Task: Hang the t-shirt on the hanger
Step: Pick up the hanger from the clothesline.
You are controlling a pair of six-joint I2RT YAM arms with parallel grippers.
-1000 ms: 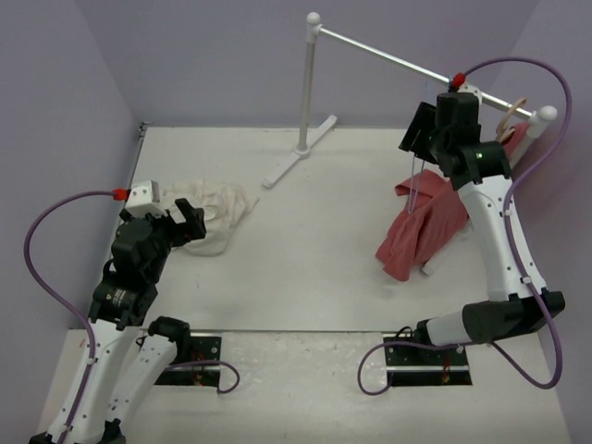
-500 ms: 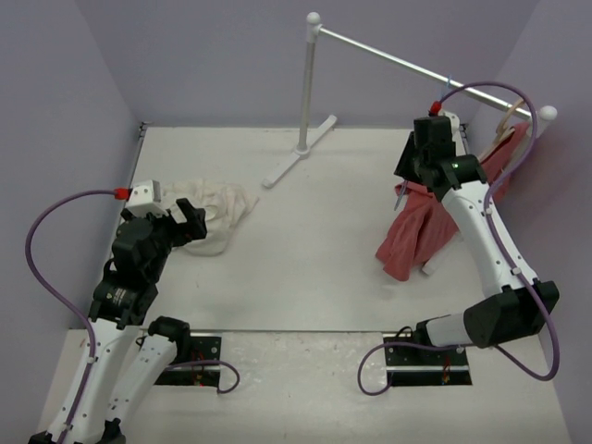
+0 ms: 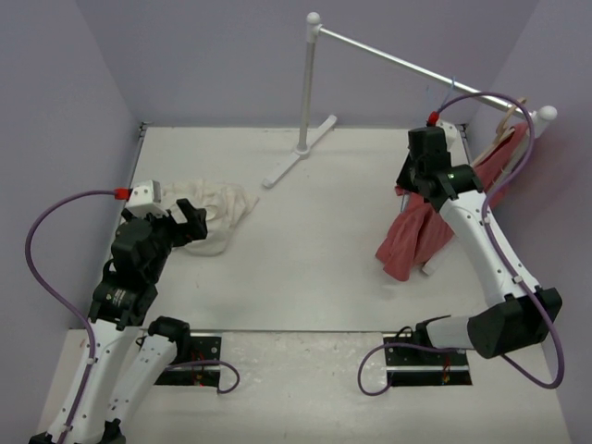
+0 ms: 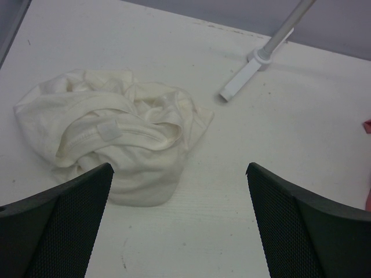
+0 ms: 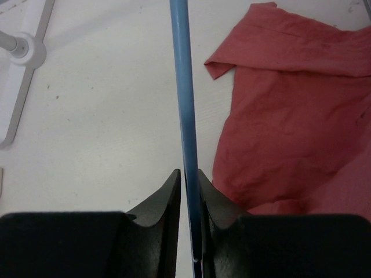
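- The right gripper (image 5: pixel 189 179) has its jaws drawn to a narrow slot around one straight wire of the hanger (image 5: pixel 181 87), with a finger pressed close on each side. The hold looks pinched, though I cannot judge how firm it is.
- The left gripper (image 4: pixel 179 168) stands wide open and holds nothing. The crumpled cream t-shirt (image 4: pixel 116 133) lies on the surface (image 4: pixel 278 133) just ahead of it, toward its left finger.
- Likely risk: the wire is thin and smooth, so a light pinch could let it twist or slide between the fingers once the frame's weight swings.
- Likely risk: the hook seems to sit on the rail (image 3: pixel 388 57) just beyond the right gripper, and pulling away without lifting could snag it.
- Likely risk: the red garment (image 5: pixel 290 116) hangs just to the right of the right gripper on its wooden hanger (image 3: pixel 507 116), so a sideways move could catch that cloth.
- The held wire runs up and down across the fingers, so its long axis crosses the gripper's reach.
- The wrist view shows neither the hook nor the rest of the triangle, so I cannot tell which way the frame faces.
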